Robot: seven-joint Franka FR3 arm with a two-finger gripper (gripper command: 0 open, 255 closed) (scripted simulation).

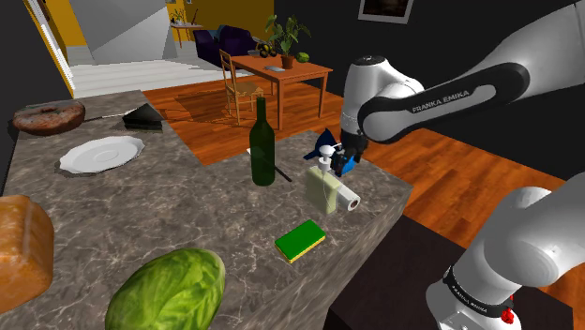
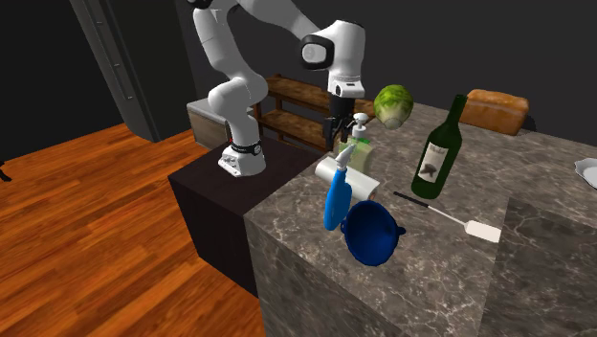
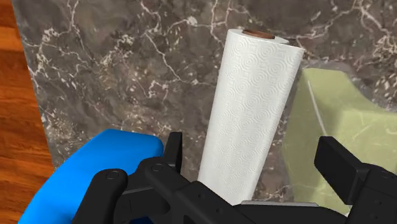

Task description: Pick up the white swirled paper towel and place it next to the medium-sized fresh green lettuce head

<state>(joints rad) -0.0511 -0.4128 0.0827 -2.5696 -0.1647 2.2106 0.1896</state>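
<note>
**Open hand over the paper towel roll at the table's edge**

The hand (image 3: 252, 153) hangs just above the paper towel (image 3: 251, 114). Its black fingers (image 3: 173, 149) are spread wide to either side of the roll, and neither visibly touches it. The roll lies on its side near the table's corner. It is a white cylinder embossed with fine swirls, and a brown core shows at its far end. It sits between a bright blue spray bottle (image 2: 371, 233) with a pale top and a pale green, translucent soap dispenser (image 2: 361, 148) topped by a white pump. What the spray bottle holds cannot be made out.

The lettuce (image 1: 169, 291), round, leafy and green, sits well apart from the roll at the other end of the table. A tall dark green wine bottle (image 1: 262, 145) with a pale label stands upright near the dispenser. Elsewhere on the table lie a flat green-and-yellow sponge (image 1: 300, 241), a white round plate (image 1: 101, 153), a brown loaf (image 1: 21, 253) and a white-bladed spatula (image 2: 450, 218).

The table (image 1: 141, 206) is dark grey-brown marble with pale veins and squared edges. Around it runs a reddish wooden plank floor (image 2: 86, 239). The arm's stand (image 2: 210, 206) is a dark box against the table's side.
</note>
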